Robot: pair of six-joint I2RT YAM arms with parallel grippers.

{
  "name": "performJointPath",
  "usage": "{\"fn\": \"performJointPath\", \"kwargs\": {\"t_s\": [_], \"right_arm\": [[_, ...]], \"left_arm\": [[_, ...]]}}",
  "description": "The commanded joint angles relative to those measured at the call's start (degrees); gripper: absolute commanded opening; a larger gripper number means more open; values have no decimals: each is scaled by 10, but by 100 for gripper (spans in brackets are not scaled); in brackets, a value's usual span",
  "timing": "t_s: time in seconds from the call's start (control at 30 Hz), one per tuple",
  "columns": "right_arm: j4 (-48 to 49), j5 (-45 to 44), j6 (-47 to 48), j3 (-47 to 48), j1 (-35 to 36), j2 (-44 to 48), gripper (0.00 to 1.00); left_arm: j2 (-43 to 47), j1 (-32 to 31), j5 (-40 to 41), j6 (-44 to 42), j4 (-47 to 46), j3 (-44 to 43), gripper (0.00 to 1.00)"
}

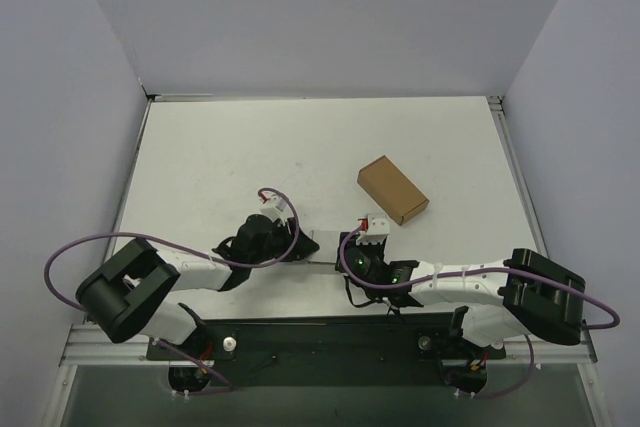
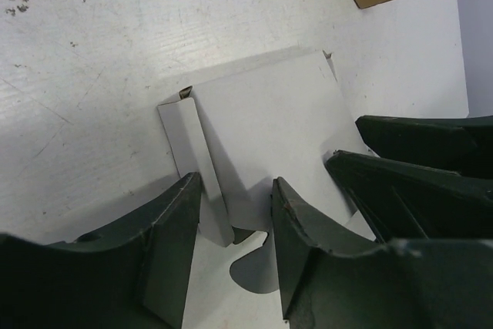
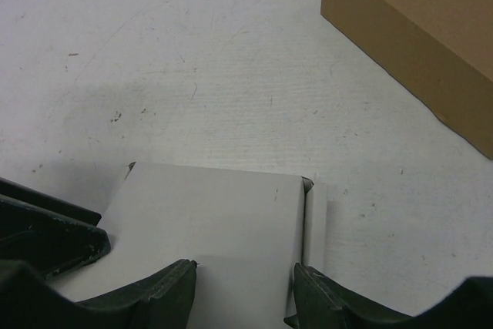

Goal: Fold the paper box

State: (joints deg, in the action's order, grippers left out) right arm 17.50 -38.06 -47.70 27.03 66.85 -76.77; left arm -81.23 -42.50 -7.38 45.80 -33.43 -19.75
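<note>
While the overhead camera shows both arms whole, stretched low and forward from their bases and bent inward so their wrists nearly meet at the near middle of the white table (image 1: 220,157), it shows only a sliver of the thin white-grey paper box blank (image 1: 320,245) between them. The wrist cameras show what that view hides. From the left wrist, the blank sits partly folded up on the table with a narrow side flap creased along its left edge. The left gripper (image 2: 235,190) has its fingers parted, straddling the near end of that flap and the panel beside it, pinching both. The right gripper (image 2: 344,141) reaches in from the right, its dark fingertips over the blank's right edge. From the right wrist, that gripper's fingers are likewise spread apart, set over the near part of the blank on either side of a crease near its right end, grasping nothing. A small closed brown cardboard box (image 1: 392,190) lies apart, farther out and to the right.
</note>
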Motion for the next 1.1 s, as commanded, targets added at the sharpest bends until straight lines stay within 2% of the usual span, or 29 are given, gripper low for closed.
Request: {"fn": "performJointPath", "kwargs": {"t_s": [0.0,0.1,0.27,0.57,0.63,0.73,1.07], "right_arm": [[-44,3,1,-12,5,-19,53],[-45,4,1,-11,5,-19,52],[-53,15,2,-14,-1,0,52],[-91,105,-9,-43,-60,104,62],[-91,126,-12,-55,-69,121,62],[-91,143,-24,-66,-78,136,57],[-98,156,-77,-118,-81,121,32]], "left_arm": [[-35,3,-2,-13,0,3,43],[-42,2,9,-30,30,-3,38],[-43,1,39,-69,91,-19,35],[-56,-42,88,-113,156,-61,34],[-60,-54,103,-119,170,-71,34],[-67,-69,116,-123,180,-77,34],[-115,-122,167,-127,194,-86,33]]}}
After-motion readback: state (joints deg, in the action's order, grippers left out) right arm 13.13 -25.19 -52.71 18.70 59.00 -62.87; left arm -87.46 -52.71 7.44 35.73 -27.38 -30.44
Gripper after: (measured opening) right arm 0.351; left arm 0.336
